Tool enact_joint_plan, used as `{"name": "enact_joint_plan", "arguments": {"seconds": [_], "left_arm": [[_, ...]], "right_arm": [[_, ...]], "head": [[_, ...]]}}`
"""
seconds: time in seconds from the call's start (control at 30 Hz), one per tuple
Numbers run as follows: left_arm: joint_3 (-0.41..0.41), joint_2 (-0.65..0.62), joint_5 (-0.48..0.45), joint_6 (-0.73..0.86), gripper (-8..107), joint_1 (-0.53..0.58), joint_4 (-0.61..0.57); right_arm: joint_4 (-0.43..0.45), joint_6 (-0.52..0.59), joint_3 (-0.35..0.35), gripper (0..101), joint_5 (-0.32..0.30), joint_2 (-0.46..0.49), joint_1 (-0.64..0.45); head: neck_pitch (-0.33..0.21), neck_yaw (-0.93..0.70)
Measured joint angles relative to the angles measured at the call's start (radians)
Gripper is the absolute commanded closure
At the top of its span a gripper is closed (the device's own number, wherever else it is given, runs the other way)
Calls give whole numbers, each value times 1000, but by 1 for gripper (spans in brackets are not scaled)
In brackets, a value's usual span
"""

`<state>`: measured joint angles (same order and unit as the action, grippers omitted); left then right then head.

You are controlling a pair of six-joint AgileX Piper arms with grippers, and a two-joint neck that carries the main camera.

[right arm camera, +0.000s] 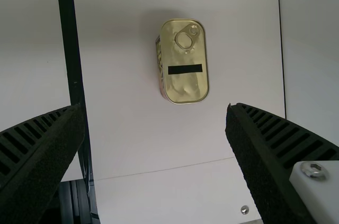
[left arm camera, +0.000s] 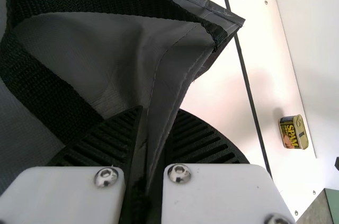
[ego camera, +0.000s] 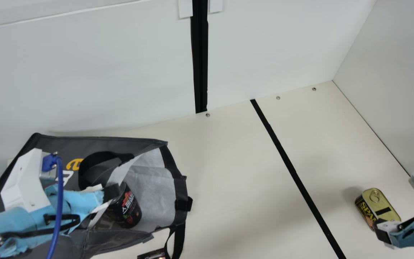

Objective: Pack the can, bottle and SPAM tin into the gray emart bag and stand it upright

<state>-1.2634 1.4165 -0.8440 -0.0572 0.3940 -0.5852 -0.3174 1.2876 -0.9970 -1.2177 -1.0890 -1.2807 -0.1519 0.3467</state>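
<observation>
The gray bag (ego camera: 120, 142) lies on its side, mouth facing right, with a dark can (ego camera: 128, 208) in its opening. My left gripper (ego camera: 111, 192) is at the bag's mouth beside the can; in the left wrist view the left gripper (left arm camera: 159, 113) is shut on the fabric edge of the bag (left arm camera: 106, 49). The SPAM tin (ego camera: 379, 205) stands at the right of the table, also seen as a gold-lidded tin (right arm camera: 185, 75) and, farther off, a tin (left arm camera: 293, 132). My right gripper (ego camera: 381, 230) is close by the tin; the right gripper (right arm camera: 154, 108) is open with nothing between its fingers.
A black tape line (ego camera: 293, 171) crosses the cream table (ego camera: 228, 172) between bag and tin. White walls (ego camera: 84, 82) rise behind and at the right. A dark printed object (ego camera: 152, 254) lies at the lower edge near the bag's strap (ego camera: 179, 239).
</observation>
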Motion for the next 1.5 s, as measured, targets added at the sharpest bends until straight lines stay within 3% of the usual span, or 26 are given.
{"name": "enact_joint_plan", "arguments": {"seconds": [0.37,0.8,1.5], "left_arm": [[0,0,0,0,107,0,0],[0,0,0,0,107,0,0],[0,0,0,0,107,0,0]], "right_arm": [[-21,109,1,6,0,-73,-79],[-26,152,-19,6,2,-155,-93],[-12,116,38,6,191,-313,14]], "head": [[0,0],[0,2],[0,2]]}}
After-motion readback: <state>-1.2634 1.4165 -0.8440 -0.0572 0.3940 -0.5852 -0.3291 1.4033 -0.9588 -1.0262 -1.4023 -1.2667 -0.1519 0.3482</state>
